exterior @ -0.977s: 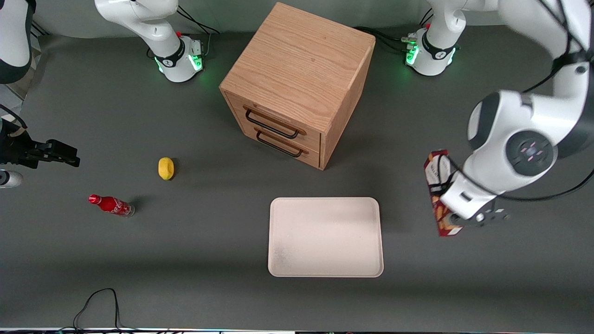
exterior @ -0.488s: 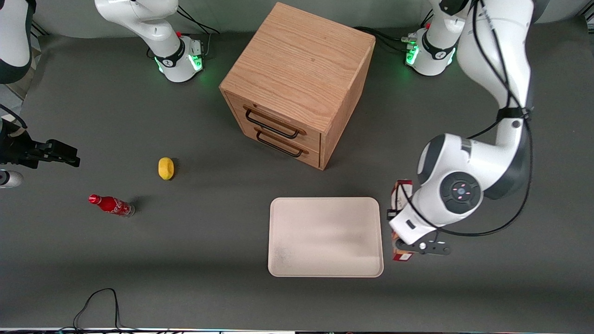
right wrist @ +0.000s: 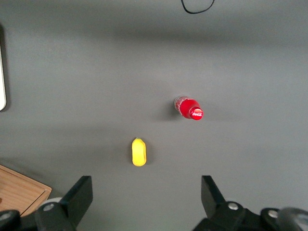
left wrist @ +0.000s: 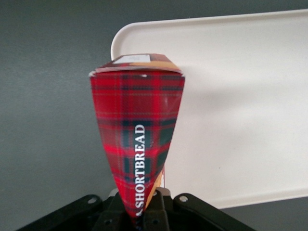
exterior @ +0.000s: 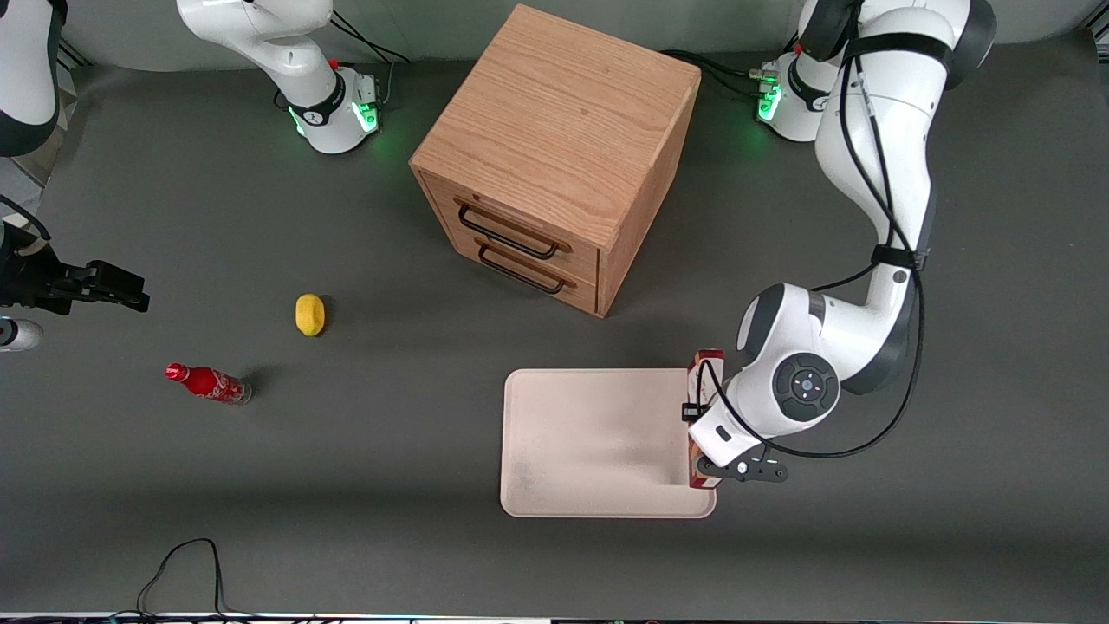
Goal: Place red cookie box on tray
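Hanging over the right-hand edge of the tray, lower centre-right of the front frame, is the left arm's gripper, and its fingers are clamped on the red cookie box. The box is carried up in the air, long axis running up and down the frame, straddling the tray's rim at the working arm's end. From the wrist camera the red cookie box juts straight out of the closed jaws, tartan face and white SHORTBREAD lettering showing, with the cream tray spread below it. Up in the middle of the frame stands the wooden drawer cabinet. Over at mid-left lie a yellow lemon and, nearer the front camera, a small red soda bottle.
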### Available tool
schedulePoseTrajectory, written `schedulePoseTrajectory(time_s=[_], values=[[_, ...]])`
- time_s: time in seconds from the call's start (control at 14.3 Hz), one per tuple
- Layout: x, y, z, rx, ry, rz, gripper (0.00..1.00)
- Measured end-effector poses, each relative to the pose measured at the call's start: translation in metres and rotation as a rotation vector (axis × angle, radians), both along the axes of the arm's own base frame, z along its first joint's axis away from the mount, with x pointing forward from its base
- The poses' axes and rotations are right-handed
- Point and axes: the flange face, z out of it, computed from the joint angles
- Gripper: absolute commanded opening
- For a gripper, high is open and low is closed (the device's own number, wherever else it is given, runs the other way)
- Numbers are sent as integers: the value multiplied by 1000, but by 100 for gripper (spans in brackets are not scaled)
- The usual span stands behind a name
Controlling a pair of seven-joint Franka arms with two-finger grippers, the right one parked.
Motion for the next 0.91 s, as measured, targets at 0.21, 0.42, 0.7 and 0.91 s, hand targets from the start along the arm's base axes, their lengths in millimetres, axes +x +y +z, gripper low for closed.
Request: schedulePoseTrajectory(time_s=[0.21, 0.42, 0.7, 0.91], values=[[3, -6, -16, -17, -30, 36, 100], [7, -12, -25, -35, -81, 41, 100], [11, -11, 10, -49, -121, 44, 100], [4, 8, 85, -33, -108, 54, 100]])
